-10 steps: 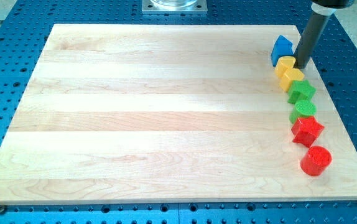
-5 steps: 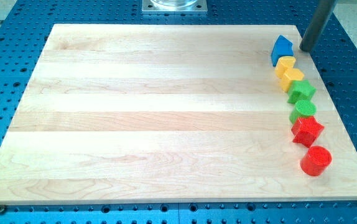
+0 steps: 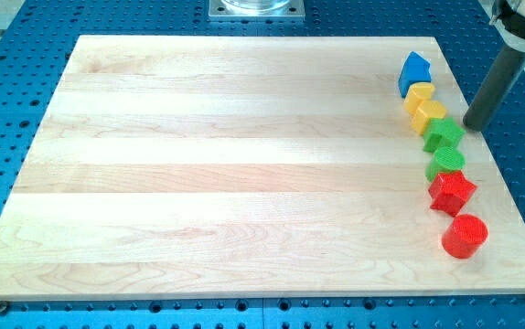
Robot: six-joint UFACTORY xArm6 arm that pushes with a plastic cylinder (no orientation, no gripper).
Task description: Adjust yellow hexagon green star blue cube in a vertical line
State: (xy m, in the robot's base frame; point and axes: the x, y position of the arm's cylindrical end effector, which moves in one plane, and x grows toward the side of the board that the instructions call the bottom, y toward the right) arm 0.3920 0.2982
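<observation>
The blue cube sits near the board's top right. Just below it lie two yellow blocks in a row, the lower one a hexagon, touching each other. The green star follows right below them. All lie in a slightly slanted column down the view's right. My tip rests at the board's right edge, just right of the green star and apart from it.
A green cylinder, a red star and a red cylinder continue the column downward. The wooden board lies on a blue perforated table. A metal mount is at the view's top.
My tip moved from beside the yellow blocks up past the blue cube, then down and right to beside the green star. The blocks have not moved.
</observation>
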